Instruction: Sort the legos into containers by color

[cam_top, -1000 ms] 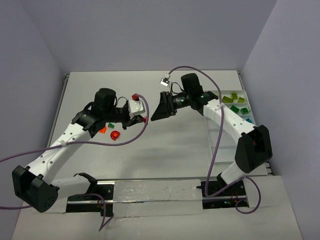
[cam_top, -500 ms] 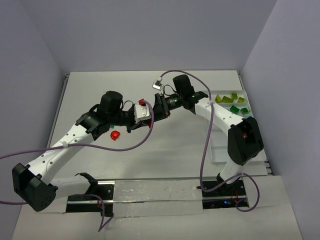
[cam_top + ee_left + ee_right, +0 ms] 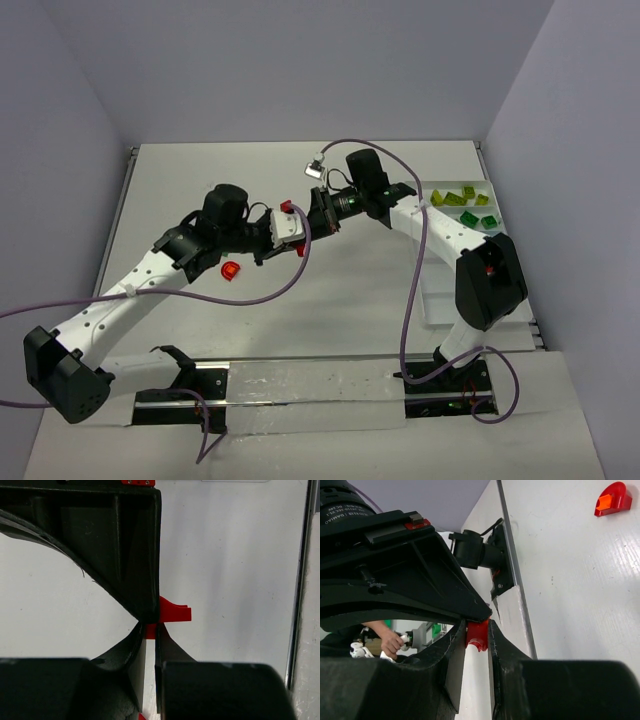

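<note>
Right, we're at a mid-air handover above the bench (image 3: 350,300), and both arms meet on one red lego (image 3: 176,614). The left claw (image 3: 150,632) is pinched tight on one end of it. The rest of the brick sticks out past its fingertips. From the right wrist view, the right claw (image 3: 477,627) has its fingers pressed on either side of the same brick, so we call it clamped too. Both claws hold the one piece between them, well above the surface.

We judge this as the passing step: a red one going over to the arm that reaches the containers (image 3: 440,300), which lie behind the right claw, out along its own arm. Lime green legos (image 3: 452,197) and dark green legos (image 3: 478,220) sit in separate compartments there.

Next, the left claw needs to let go cleanly, without tugging the brick askew, and back straight off. Then the right claw must swing back to a compartment that is not one of the green ones. Which one takes red we cannot tell, as the arm hides much of the tray. Another red brick (image 3: 230,270) lies below the left claw, waiting.
</note>
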`<state>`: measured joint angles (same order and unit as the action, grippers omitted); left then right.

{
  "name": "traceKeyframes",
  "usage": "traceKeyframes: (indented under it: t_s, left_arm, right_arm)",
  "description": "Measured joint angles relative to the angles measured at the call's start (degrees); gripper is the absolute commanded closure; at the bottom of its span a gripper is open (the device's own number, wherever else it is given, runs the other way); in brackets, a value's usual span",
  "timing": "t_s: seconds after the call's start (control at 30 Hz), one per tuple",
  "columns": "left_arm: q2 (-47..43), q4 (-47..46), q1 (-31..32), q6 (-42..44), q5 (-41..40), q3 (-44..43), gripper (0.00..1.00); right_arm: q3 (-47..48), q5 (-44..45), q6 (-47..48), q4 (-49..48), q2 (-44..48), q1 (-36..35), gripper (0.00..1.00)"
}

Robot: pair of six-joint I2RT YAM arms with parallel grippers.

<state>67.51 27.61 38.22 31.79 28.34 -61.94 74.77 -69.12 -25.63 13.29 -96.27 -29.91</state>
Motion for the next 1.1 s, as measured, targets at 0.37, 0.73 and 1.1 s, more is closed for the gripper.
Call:
traceKeyframes:
  t_s: [0.37, 0.73, 1.1]
  left_arm:
    - [-3.5, -2.2, -0.2, 0.9, -7.2, 7.1, 1.0]
    - [-5.1, -1.8, -0.2, -6.8, -9.1, 8.0, 1.0]
    - [-1.0, -0.9, -0.5, -18.4, -10.5, 2.1, 1.0]
  right_arm:
    - [-0.1, -1.5, 4.7, 6.0, 0.7, 6.0, 1.0]
    - [-0.1, 17.5, 25.8, 26.2, 6.8, 28.1, 1.0]
    - [-10.6, 52.4, 46.7, 33.0, 15.6, 44.9, 1.0]
